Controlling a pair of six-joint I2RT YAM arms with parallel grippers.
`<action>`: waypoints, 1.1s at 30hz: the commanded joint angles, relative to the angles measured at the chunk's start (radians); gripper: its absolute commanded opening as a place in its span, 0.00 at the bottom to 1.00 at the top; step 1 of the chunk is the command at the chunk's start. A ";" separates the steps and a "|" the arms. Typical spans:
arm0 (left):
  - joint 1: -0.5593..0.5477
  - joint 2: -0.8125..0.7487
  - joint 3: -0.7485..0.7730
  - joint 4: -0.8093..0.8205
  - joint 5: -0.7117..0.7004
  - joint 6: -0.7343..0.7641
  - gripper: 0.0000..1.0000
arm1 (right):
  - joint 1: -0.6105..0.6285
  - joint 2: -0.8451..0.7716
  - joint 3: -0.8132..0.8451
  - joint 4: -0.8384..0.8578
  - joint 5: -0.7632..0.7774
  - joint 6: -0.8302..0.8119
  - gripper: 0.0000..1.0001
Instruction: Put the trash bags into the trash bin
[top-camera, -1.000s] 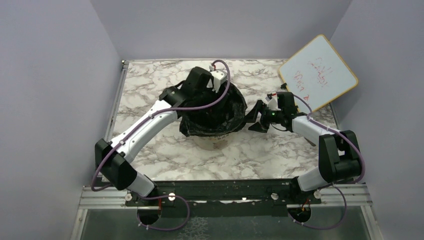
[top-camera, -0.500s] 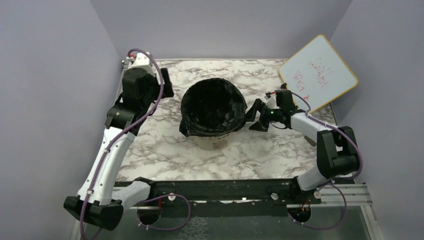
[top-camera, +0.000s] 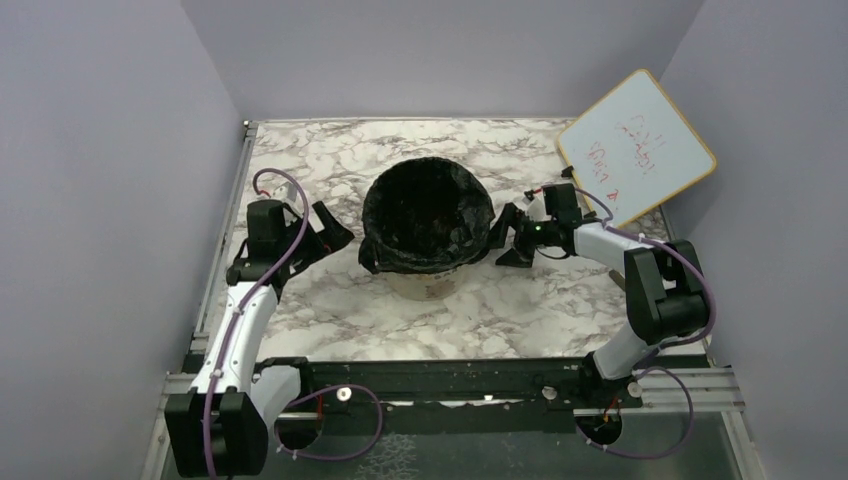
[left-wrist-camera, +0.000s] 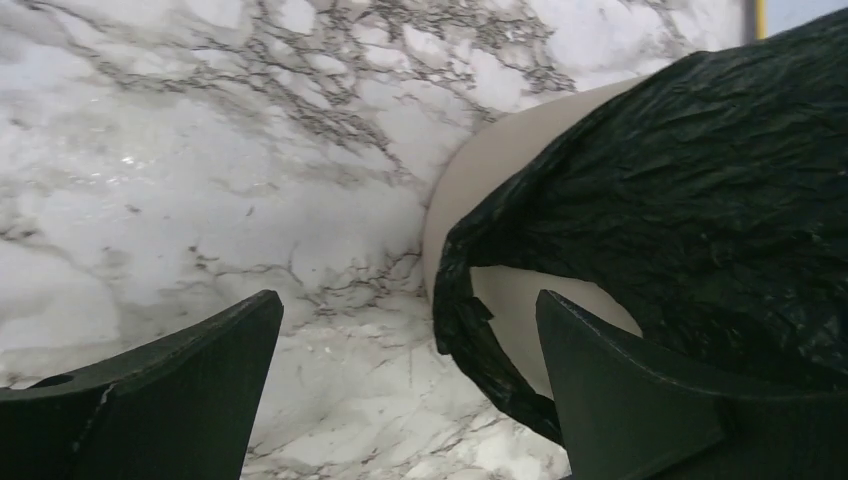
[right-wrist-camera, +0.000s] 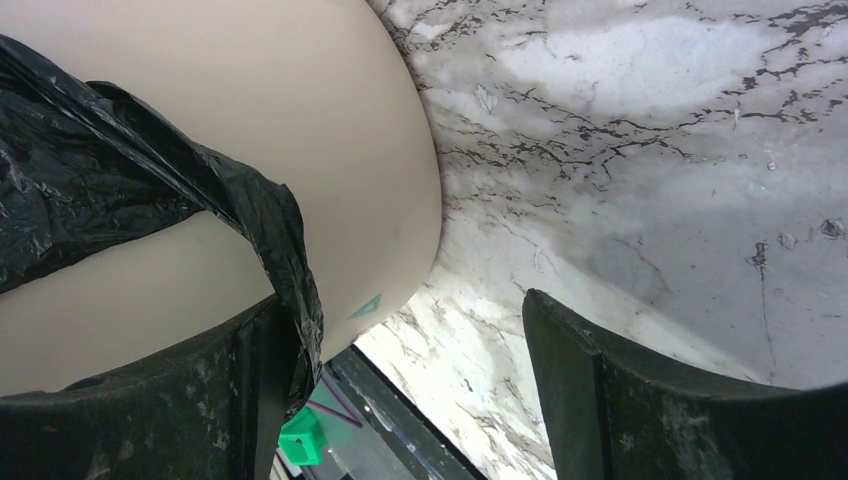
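Top external, entries left to right.

Rail (top-camera: 232, 230): metal strip along the bench's left edge, marking the limit on that side.

My left end effector (top-camera: 333, 227): jaws fully spread and empty. It is low over the bench (top-camera: 330, 310), just beside the bin's left flank and not touching it. There is bare marble between it and the rail, so I have room to back away.

Bag (top-camera: 428, 210): seated inside the bin (top-camera: 425, 285) with its mouth open and its rim folded outward over the bin's edge. In the left wrist view a flap (left-wrist-camera: 470, 330) hangs loose, with bare beige wall behind it. I judge the bagging largely done; at most the overhang needs smoothing.

My right end effector (top-camera: 503, 238): jaws wide and gripping nothing, close against the bin's right flank. A fold (right-wrist-camera: 285, 260) of the bag lies against one finger (right-wrist-camera: 180, 400).

Board (top-camera: 636, 145): propped at the far right corner, near my right wrist. Room is tight there.
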 joint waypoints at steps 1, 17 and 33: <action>0.004 -0.012 -0.086 0.211 0.192 -0.093 0.99 | 0.007 0.014 -0.008 0.000 -0.001 -0.015 0.86; 0.002 0.176 -0.261 0.570 0.308 -0.200 0.91 | 0.041 0.054 0.012 0.010 0.021 0.019 0.86; -0.107 0.322 -0.307 0.613 0.232 -0.204 0.73 | 0.044 0.027 0.066 -0.092 0.097 0.009 0.86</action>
